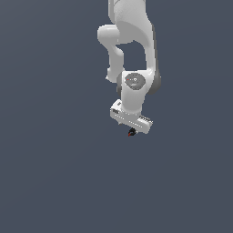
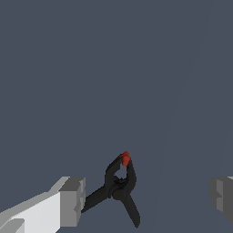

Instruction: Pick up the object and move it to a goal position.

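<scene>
White and blocky, my two-fingered claw (image 2: 146, 200) hangs spread wide, gripping nothing. Between its grey fingertips (image 2: 73, 201) lies the tiny black pronged clamp with a red tip (image 2: 119, 185), nearer one finger, one prong almost touching it. Nothing is grasped yet; closing, lifting and carrying to the goal all remain.

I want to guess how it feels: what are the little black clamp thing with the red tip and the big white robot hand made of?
The little black clamp with the red tip looks like matte plastic or coated metal, dull with no glints. The red tip looks like a soft cap, though that's unsure. The white robot gripper looks like smooth hard plastic or painted metal with grey pads.
</scene>
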{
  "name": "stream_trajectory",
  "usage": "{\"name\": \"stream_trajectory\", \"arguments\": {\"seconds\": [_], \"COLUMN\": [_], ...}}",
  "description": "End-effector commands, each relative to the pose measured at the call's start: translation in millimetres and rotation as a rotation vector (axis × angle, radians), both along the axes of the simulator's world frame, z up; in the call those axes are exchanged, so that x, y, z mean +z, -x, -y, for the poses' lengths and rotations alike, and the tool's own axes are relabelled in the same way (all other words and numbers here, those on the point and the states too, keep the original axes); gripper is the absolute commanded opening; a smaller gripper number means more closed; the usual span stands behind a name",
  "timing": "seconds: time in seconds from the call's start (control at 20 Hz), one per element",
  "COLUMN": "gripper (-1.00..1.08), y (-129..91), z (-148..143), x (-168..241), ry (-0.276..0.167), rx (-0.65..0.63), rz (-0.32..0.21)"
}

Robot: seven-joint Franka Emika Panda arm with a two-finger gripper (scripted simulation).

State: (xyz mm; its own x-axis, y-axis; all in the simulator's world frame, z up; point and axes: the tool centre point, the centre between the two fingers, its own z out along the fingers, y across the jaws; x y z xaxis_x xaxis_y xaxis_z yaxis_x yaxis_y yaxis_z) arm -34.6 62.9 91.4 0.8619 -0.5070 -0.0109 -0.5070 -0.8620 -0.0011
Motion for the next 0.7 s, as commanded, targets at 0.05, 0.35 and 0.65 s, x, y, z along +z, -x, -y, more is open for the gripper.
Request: {"name": "stream_trajectory", "arguments": {"seconds": [0.05,0.35,0.65], "gripper": [1.00,1.00,1.00], "y": [7.3,17.5,23.8], "z": [-11.6,-26.0,-34.0], "x": [-8.5,-19.4,-25.7], "ry": [0.001,0.004,0.007], "rx": [-0.082,-0.189,-0.254], "rz": [0.002,0.005,0.007]}}
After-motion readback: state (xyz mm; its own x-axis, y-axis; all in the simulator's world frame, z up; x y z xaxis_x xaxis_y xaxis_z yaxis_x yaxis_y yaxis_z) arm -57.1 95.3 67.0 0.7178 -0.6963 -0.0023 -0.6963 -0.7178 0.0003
